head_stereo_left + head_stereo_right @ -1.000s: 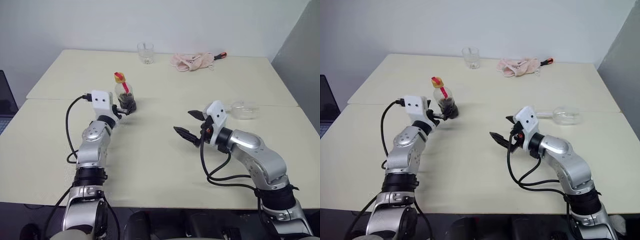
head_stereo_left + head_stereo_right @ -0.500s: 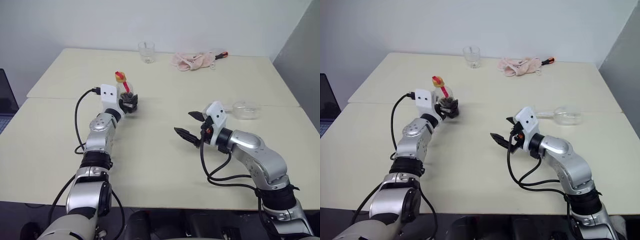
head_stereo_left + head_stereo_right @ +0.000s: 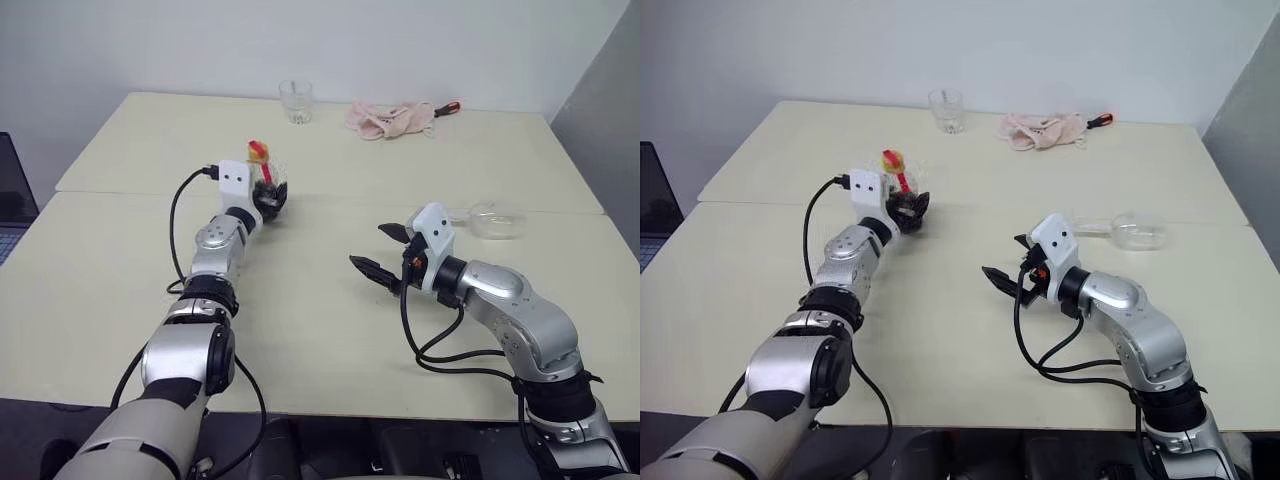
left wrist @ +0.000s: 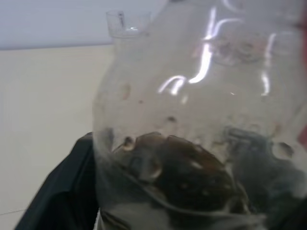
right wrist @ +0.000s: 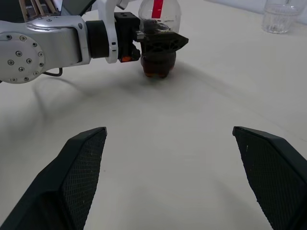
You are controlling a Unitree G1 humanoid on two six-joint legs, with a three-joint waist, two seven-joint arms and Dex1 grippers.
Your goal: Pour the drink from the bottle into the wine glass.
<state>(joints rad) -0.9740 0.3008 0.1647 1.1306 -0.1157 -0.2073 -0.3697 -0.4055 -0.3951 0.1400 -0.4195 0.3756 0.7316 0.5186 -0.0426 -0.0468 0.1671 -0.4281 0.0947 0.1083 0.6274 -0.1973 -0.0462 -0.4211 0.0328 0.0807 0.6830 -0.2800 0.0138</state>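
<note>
1. Standing upright on the cream tabletop (image 3: 320,330), toward its left side, the small squat clear plastic bottle (image 3: 268,187) with a yellow cap and a red label strip is seen at the tip of the left gripper (image 3: 270,198).
2. The bottle's bulbous lower body is flanked by the left gripper's two black fingers (image 5: 160,40); in the right wrist view they are seen wrapped around it, yet whether a firm clench has been made cannot be told.
3. A little dark brown cola-like drink (image 4: 182,177) is seen pooled in the bottom of the bottle, whose base appears to rest on the tabletop.
4. The right gripper (image 3: 385,250) is held above the middle of the table, well apart from the bottle, with its black fingers (image 5: 81,167) spread wide and nothing between them.
5. The clear stemmed wine glass (image 3: 490,220) is seen lying on its side to the right of the right gripper, near the table's right edge.
6. A short clear stemless tumbler (image 3: 295,102) is placed near the far edge, with a crumpled pink cloth (image 3: 390,119) to its right.
7. A red-handled tool (image 3: 447,108) is seen just beside the cloth.
</note>
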